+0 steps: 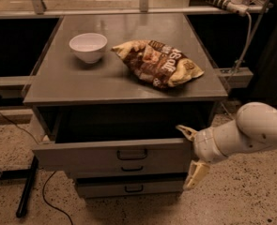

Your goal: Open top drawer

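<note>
— Jaws spread wide, look: upper finger (187,131) at the top edge, lower finger (197,174) hanging below, nothing clamped between them. That gripper (187,156) sits at the right end of the top drawer (81,154).

— Why there, and not on the handle (132,153)?

— My guess is the little black loop, well to the left of the jaws, is a fiddly thing to pinch. Hooking a finger over the front's edge gives a plainer pull. From where I stand I can't tell whether that upper finger touches the metal or is only just beside it.

— And the drawer itself?

— Standing out from the cabinet, its front level with the jaws and running off to their left, with a dark hollow behind it. I'd say the job is largely done, though there may be travel left in the runners.

— The arm comes in oddly.

— The white arm (250,132) reaches in from the right of the jaws, off to the side. I take it that keeps the robot out of the drawer's path.

— Anything at risk up top?

— The white bowl (88,46) and the chip bag (159,62) lie on the cabinet top (105,86), above and behind the jaws, well apart from them. A straight pull shouldn't trouble either. The bottom drawer (100,190), below and left of the jaws, looks shut.
</note>
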You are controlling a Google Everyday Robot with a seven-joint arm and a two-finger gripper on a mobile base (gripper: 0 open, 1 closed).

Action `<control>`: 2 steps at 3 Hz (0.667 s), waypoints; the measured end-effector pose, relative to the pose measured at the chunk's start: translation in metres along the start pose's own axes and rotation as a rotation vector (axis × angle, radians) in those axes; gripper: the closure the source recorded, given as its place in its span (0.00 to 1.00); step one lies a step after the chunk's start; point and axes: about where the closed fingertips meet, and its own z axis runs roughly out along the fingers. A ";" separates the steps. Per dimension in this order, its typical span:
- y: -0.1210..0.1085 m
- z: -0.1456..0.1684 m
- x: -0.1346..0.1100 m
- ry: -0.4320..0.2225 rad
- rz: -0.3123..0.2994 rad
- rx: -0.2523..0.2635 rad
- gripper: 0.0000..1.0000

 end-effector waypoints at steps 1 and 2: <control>0.009 0.001 -0.002 -0.020 0.010 -0.017 0.16; 0.007 -0.004 -0.006 -0.020 0.010 -0.017 0.37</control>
